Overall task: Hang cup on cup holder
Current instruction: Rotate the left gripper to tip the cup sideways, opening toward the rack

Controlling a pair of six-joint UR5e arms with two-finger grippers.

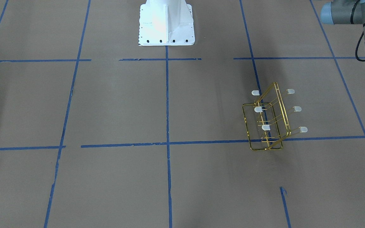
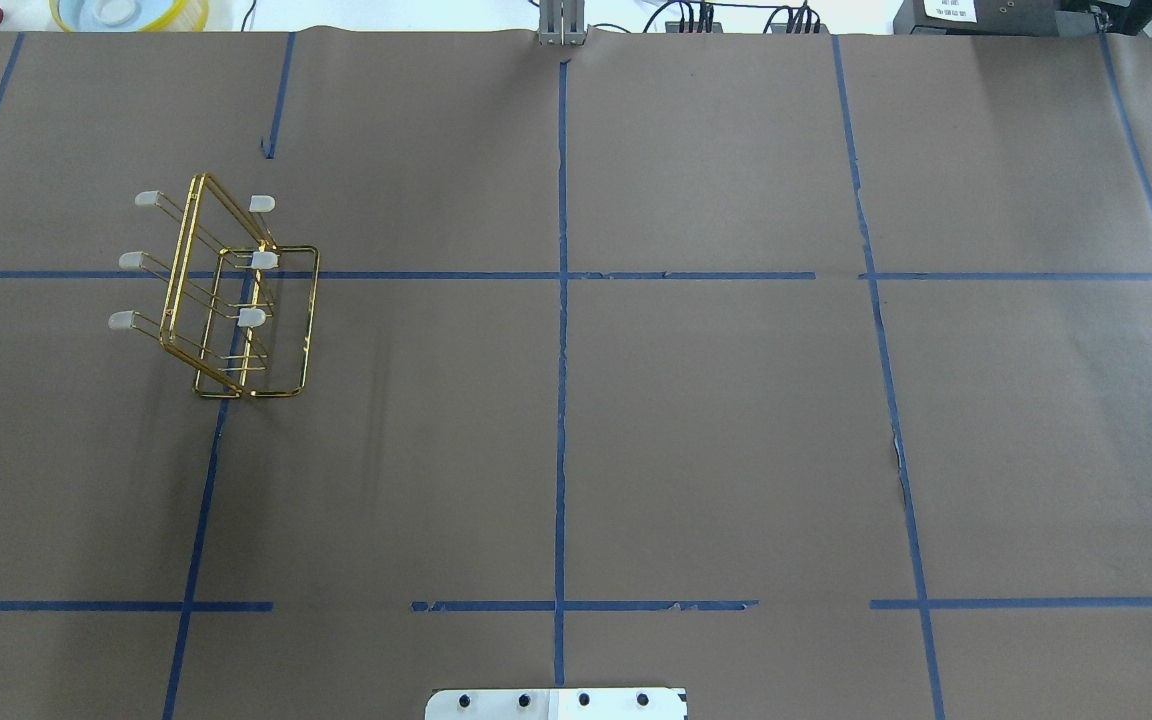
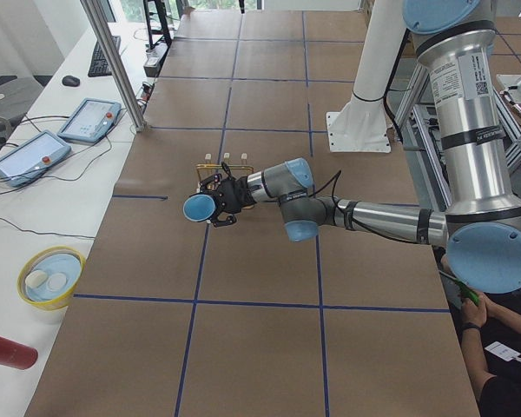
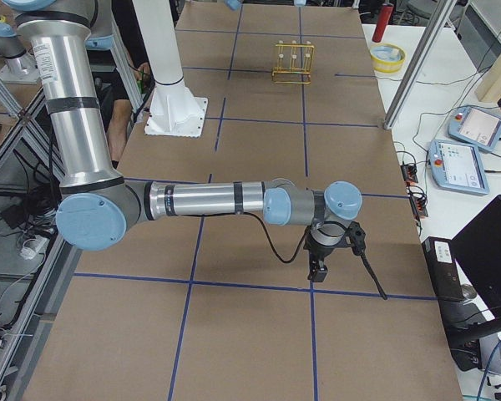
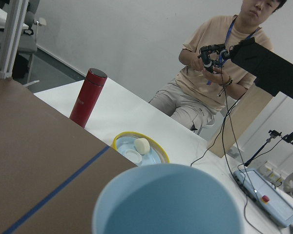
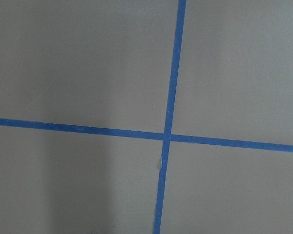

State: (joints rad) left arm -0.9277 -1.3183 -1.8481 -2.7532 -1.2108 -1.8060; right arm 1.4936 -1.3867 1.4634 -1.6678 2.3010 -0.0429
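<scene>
Cup (image 3: 198, 207) lies on its side in the air, pinched by the left claw (image 3: 215, 205), which grips it toward its base. The open mouth points away from the arm, toward the white side bench (image 3: 35, 217) past the robot's left end of the counter (image 2: 716, 420). In the left wrist view the pale blue rim fills the bottom of the frame. Beyond it the bench carries a red bottle (image 5: 88, 97) and a yellow-rimmed bowl (image 5: 139, 148) with two small white things in it, and a seated person (image 5: 219, 68) in a tan shirt holds a small black device in both hands. The cup holder (image 1: 270, 119) stands on the brown paper of the counter's left half, its rectangular base over a crossing of blue tape lines (image 2: 561, 400). Its gold frame is slanted, with three white-capped prongs out to each side. From the front camera, the cup sits at the picture's right edge, apart from the cup holder and farther toward the robot's left. From the left-end camera it hangs in front of the cup holder, nearer the lens. The right claw (image 4: 326, 263) points down, low over the counter's right end, above another tape crossing; whether it is spread or pressed together I cannot tell. A white robot base (image 1: 166, 22) is bolted at the counter's robot-side edge.
</scene>
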